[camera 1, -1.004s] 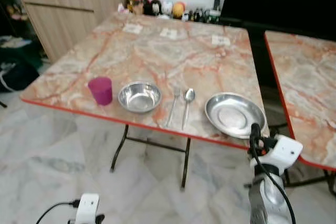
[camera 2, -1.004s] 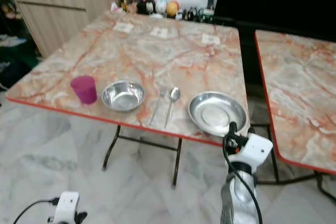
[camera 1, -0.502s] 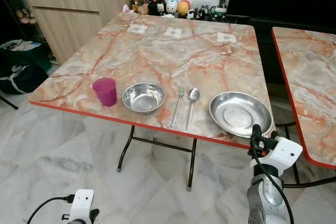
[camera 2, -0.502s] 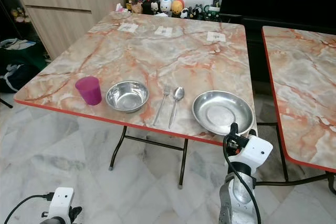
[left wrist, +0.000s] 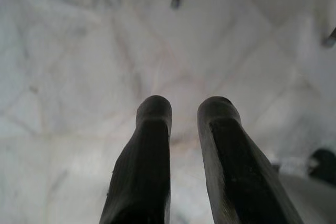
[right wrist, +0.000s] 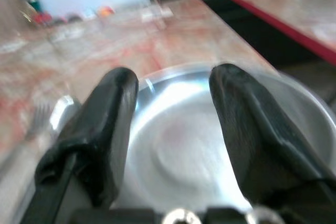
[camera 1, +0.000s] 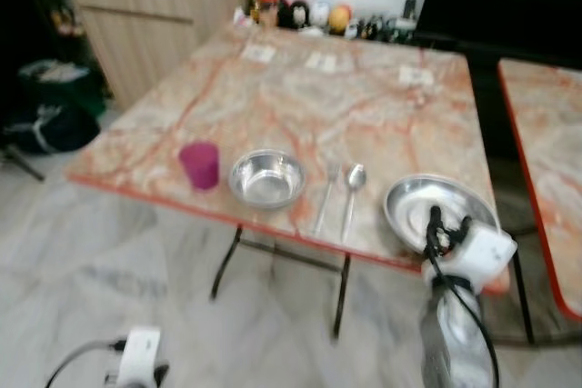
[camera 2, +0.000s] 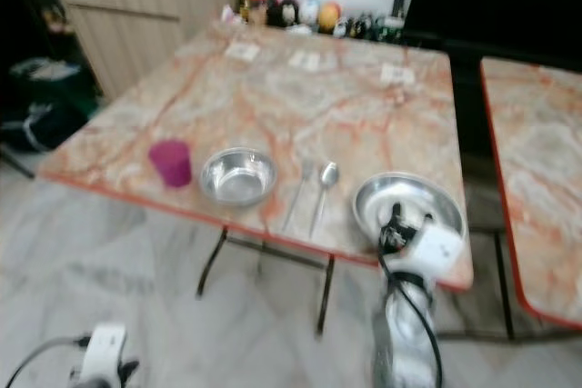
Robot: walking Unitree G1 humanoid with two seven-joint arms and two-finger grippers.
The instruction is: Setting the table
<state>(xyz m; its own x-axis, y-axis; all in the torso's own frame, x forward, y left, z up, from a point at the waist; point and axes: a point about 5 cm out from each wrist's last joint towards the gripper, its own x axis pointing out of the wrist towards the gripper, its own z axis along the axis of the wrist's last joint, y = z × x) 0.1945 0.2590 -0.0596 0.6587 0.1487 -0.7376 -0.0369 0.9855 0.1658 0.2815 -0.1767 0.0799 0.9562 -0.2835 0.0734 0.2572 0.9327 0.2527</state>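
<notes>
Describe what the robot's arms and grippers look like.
The right arm is silver metal with a white wrist block and a black cable looping along it. The right gripper and the left gripper each have two long, rounded black fingers. The left wrist is white, cabled too.

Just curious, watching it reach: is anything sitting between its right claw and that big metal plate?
Nothing visible does. The right gripper, fingers open, hovers at the plate's near edge, with only the plate's bare surface ahead. The spoon and fork lie off to its left, clear of the path.

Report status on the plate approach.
Right pincer open, over steel plate. Left pincer idle, open, low over floor. Nothing blocking plate.
</notes>
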